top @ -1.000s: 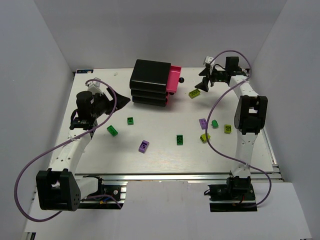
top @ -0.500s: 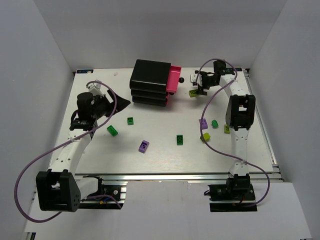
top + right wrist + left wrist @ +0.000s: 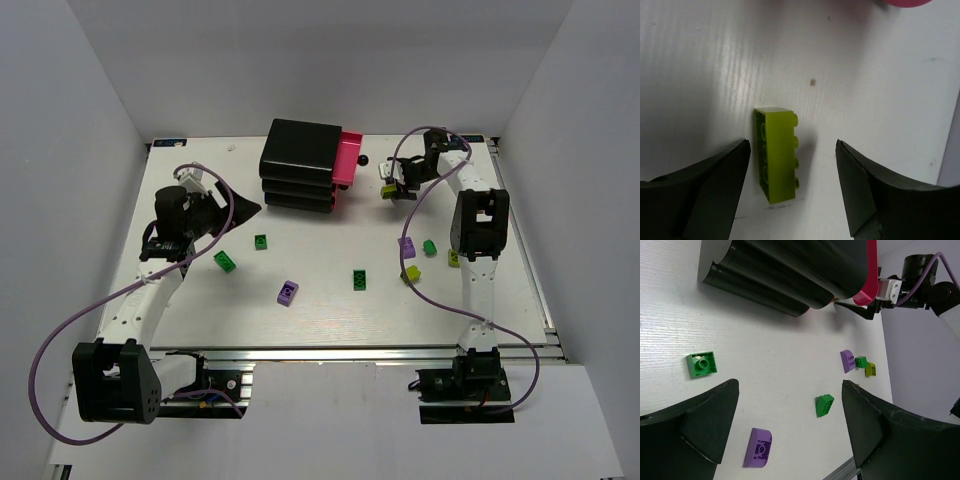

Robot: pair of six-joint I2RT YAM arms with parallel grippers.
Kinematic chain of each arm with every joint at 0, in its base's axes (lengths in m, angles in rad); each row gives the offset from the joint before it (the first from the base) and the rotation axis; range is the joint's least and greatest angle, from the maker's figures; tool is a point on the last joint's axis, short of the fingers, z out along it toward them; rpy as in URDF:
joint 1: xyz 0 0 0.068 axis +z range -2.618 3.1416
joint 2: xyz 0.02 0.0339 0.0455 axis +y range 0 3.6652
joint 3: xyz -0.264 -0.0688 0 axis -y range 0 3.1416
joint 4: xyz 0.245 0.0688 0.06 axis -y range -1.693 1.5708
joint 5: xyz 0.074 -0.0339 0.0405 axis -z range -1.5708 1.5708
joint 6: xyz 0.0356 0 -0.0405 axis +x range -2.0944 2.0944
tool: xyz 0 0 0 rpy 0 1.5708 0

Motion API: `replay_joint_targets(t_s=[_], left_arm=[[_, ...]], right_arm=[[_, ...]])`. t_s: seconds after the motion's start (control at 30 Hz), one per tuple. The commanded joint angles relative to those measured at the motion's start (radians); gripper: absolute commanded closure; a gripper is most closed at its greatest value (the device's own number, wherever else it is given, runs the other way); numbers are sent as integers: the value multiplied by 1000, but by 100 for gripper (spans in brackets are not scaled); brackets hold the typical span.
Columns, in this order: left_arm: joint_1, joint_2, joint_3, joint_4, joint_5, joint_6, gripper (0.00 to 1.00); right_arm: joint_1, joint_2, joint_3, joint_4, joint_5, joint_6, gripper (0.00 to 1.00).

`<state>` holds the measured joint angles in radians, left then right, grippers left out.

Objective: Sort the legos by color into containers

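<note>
The white desk (image 3: 330, 310) holds a black cabinet (image 3: 300, 163) with no writing to read on it. Its top pink drawer (image 3: 347, 158) sticks out to the right. The right pincer (image 3: 392, 186) hangs low beside that drawer, released and wide, with a lime-yellow brick (image 3: 776, 154) lying between its fingers, not touched. The left pincer (image 3: 790, 425) is released too, above the desk. Green, purple and yellow bricks lie scattered, like the purple brick (image 3: 288, 292).
</note>
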<state>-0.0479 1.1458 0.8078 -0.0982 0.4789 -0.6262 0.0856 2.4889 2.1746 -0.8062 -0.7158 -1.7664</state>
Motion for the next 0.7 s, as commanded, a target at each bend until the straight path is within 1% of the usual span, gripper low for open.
replay_joint_targets(t_s=[0.0, 0.13, 0.23, 0.27, 0.33, 0.37, 0.43, 0.47, 0.53, 0.57, 0.63, 0.67], left_arm=[[-3, -32, -16, 14, -2, 2, 7], [-3, -35, -30, 32, 1, -6, 7], [-3, -29, -36, 45, 7, -9, 7], [-3, -28, -36, 46, 7, -9, 7], [-3, -24, -35, 51, 12, -7, 7], [-3, -24, -35, 54, 12, -9, 7], [-3, -24, -35, 57, 16, -9, 7], [-3, -26, -35, 57, 15, -9, 7], [-3, -29, -33, 55, 17, -7, 7], [-3, -37, -33, 54, 13, -7, 7], [-3, -46, -36, 52, 12, -9, 7], [-3, -49, -41, 54, 10, -12, 7]], right_arm=[[3, -21, -38, -137, 12, -22, 25], [-1, -67, -105, -123, -14, 60, 32], [-1, -99, -154, -117, -23, 106, 41], [-1, -111, -162, -117, -27, 119, 47], [0, -122, -183, -102, -36, 143, 53], [-1, -133, -188, -97, -36, 172, 60], [-3, -139, -196, -90, -36, 192, 66], [-4, -142, -194, -88, -34, 212, 72], [-3, -153, -191, -82, -36, 248, 78], [-4, -174, -191, -65, -42, 309, 82], [-4, -209, -191, -27, -83, 405, 86], [-10, -255, -191, 48, -99, 476, 92]])
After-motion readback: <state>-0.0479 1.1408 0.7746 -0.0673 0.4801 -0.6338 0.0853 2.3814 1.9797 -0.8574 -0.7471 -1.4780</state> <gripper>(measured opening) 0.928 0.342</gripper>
